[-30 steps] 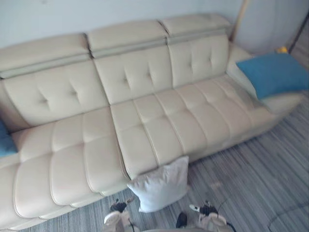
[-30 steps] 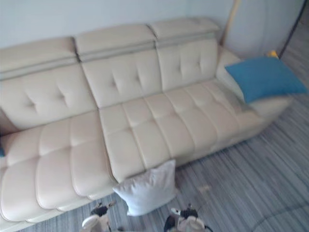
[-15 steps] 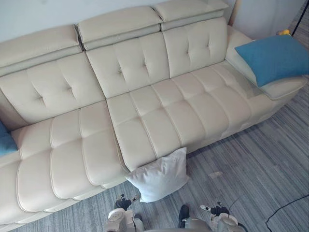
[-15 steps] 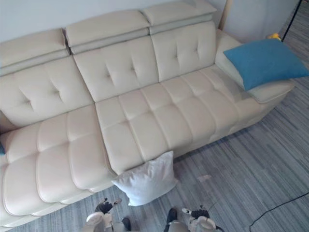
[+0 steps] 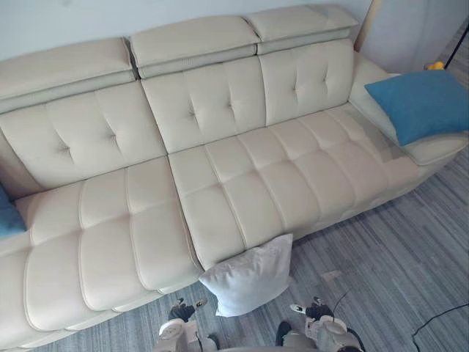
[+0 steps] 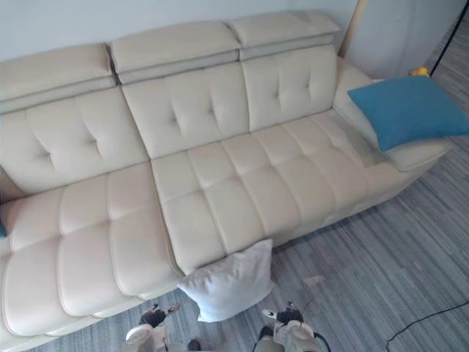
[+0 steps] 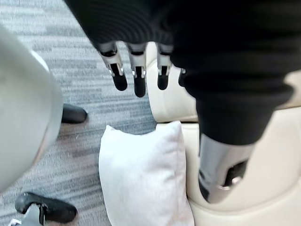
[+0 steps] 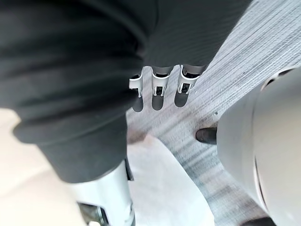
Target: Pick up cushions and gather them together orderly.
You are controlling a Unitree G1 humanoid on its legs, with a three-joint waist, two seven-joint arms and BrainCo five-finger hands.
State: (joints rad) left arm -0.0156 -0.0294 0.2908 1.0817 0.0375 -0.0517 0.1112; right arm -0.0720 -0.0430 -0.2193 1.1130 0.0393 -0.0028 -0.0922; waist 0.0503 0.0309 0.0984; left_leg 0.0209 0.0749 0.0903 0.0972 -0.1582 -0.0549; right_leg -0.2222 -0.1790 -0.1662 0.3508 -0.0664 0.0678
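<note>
Stage: approach, ahead of the first pick-up. Observed white cushion [image 5: 248,275] on the striped floor [image 5: 381,249], leaning against the front edge of the cream sofa [image 5: 220,191] below the middle seat. Recorded one blue cushion [image 5: 419,103] on the sofa's right armrest [image 5: 432,150], well apart from the white one, and the corner of another blue cushion [image 5: 7,214] at the sofa's far left end. Found no two cushions touching; judged gathering not yet begun.

Noted left robot hand [image 7: 136,75] hanging just left of the white cushion with fingers straight and spread, holding nothing. Noted right robot hand [image 8: 157,92] likewise empty, fingers relaxed and apart, over the floor just beside the same cushion.

Judged next move: lower toward the white cushion as the nearest item, close on an upper corner or pinch both sides, lift clear of the floor and place on a seat. Recommended soft, wide grasp, given limp fabric likely to sag. Advised choosing one collection spot on the sofa before fetching the blue pair.
</note>
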